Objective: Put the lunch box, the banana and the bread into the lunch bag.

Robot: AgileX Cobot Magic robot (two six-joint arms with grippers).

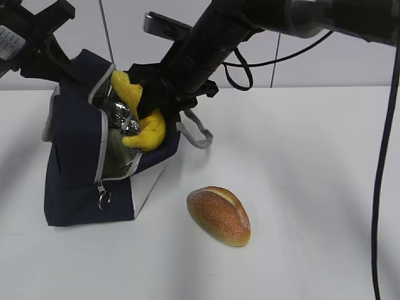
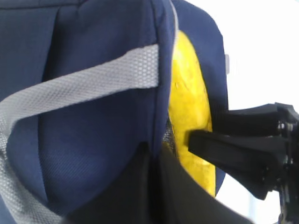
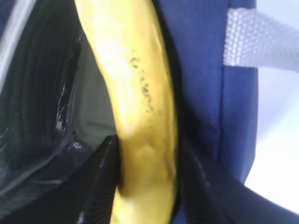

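Observation:
The navy lunch bag [image 1: 75,162] stands open at the left of the table. My left gripper [image 1: 65,61] is shut on its upper rim, and in the left wrist view the fabric [image 2: 93,140] runs in between the closed fingers [image 2: 140,196]. My right gripper [image 1: 156,103] is shut on the yellow banana [image 1: 147,131], which hangs in the bag's mouth. Its dark fingers [image 3: 105,177] press both sides of the banana [image 3: 140,84]. A sage-green surface [image 3: 93,107] deep in the bag looks like the lunch box lid. The bread [image 1: 219,215] lies on the table, right of the bag.
A grey webbing handle [image 1: 197,134] droops from the bag's right side. The zipper's ring pull [image 1: 104,200] hangs at the bag's front. Silver lining [image 1: 122,115] shows inside the opening. A black cable [image 1: 381,187] hangs down at the right edge.

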